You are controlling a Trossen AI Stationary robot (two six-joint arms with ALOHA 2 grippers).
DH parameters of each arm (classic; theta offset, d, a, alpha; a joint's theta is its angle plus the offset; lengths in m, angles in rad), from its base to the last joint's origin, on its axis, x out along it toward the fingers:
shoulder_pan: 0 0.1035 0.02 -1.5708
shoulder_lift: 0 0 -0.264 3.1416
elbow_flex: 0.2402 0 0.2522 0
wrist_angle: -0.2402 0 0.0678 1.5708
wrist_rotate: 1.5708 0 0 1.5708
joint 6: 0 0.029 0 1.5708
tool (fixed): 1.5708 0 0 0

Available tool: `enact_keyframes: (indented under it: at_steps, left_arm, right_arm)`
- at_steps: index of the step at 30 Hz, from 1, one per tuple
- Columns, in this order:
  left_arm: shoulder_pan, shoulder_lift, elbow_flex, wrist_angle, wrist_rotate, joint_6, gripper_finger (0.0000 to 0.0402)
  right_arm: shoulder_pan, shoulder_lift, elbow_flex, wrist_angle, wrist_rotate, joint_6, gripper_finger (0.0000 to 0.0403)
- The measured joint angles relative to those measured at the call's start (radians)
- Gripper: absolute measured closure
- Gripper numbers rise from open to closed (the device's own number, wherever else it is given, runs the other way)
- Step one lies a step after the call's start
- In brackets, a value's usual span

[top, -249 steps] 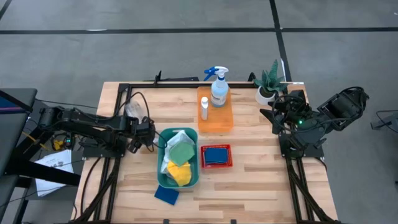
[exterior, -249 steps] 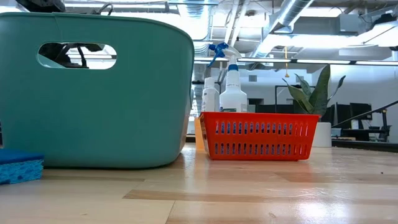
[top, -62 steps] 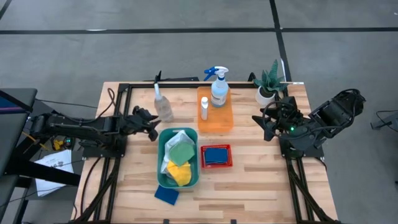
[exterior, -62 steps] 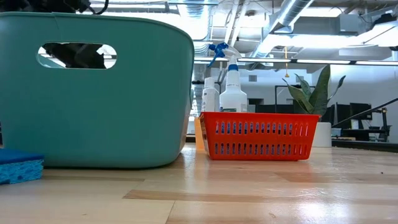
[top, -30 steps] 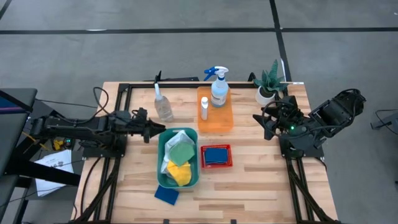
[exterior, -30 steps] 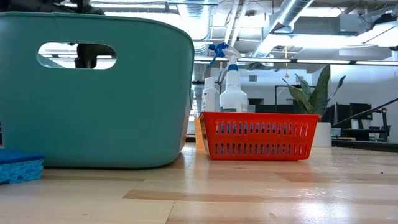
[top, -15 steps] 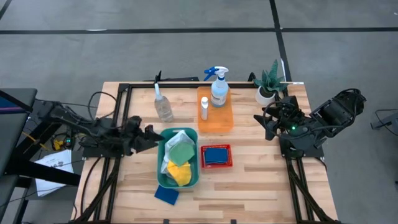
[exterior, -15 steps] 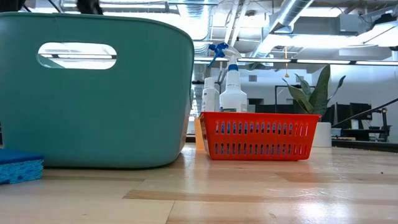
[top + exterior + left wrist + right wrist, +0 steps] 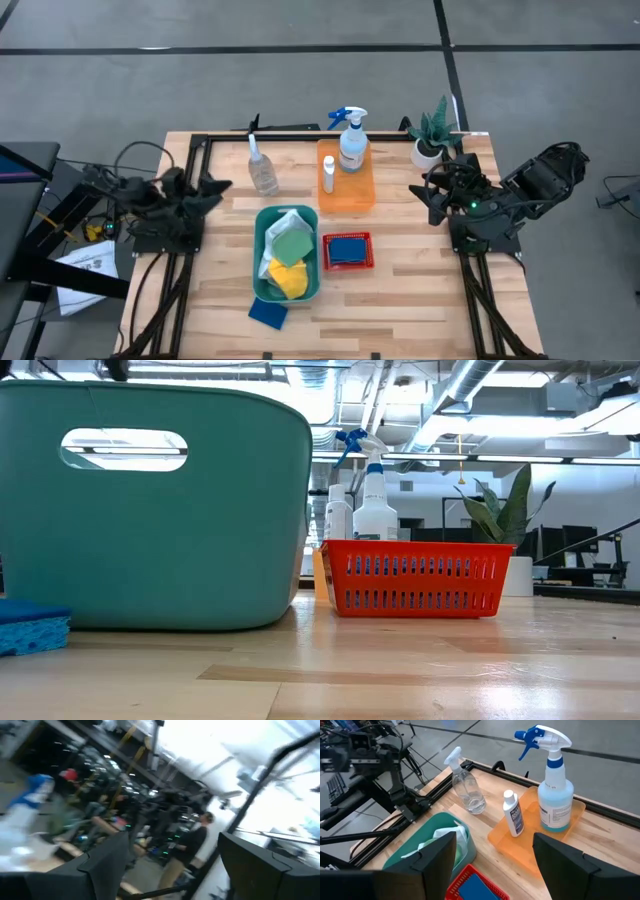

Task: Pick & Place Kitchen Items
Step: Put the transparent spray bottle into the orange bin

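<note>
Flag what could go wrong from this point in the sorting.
The clear spray bottle stands alone on bare table near the left gripper, whose jaws are open; a careless swing could topple it. The blue sponge lies on the table just in front of the teal bin and could be nudged.

- Pale wooden plank table (image 9: pixel 420 290): smooth, with a light sheen in the low view.
- Teal plastic bin (image 9: pixel 150 510): matt, smooth walls.
- Red plastic slotted basket (image 9: pixel 418 577): glossy.
- Clear plastic spray bottle with blue trigger (image 9: pixel 554 785): shiny.
- Translucent orange plastic tray (image 9: pixel 517 839): glossy.
- Blue rectangular sponge (image 9: pixel 30 628): rough, matt.
</note>
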Motion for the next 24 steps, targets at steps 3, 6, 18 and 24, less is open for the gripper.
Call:
enact_keyframes:
  at_steps: [3, 6, 18, 24]
  left_arm:
    - [-0.034, -0.105, 0.001, -0.154, -0.111, 0.001, 0.0099]
    - [-0.064, -0.132, 0.0, -0.246, -0.227, 0.022, 0.0099]
    - [-0.084, 0.237, 0.0, -0.252, -0.918, 0.456, 0.0074]
    - [-0.039, 0.393, 0.0, -0.099, -1.004, 0.449, 0.0036]
  right_arm:
    - [0.0, 0.001, 0.0, 0.003, -0.006, 0.0, 0.0148]
    - [0.009, 0.0, 0.0, 0.005, -0.005, 0.007, 0.0148]
    - [0.012, 0.001, 0.0, 0.022, -0.002, 0.009, 0.0148]
    - [0.0, 0.001, 0.0, 0.019, -0.001, 0.009, 0.0148]
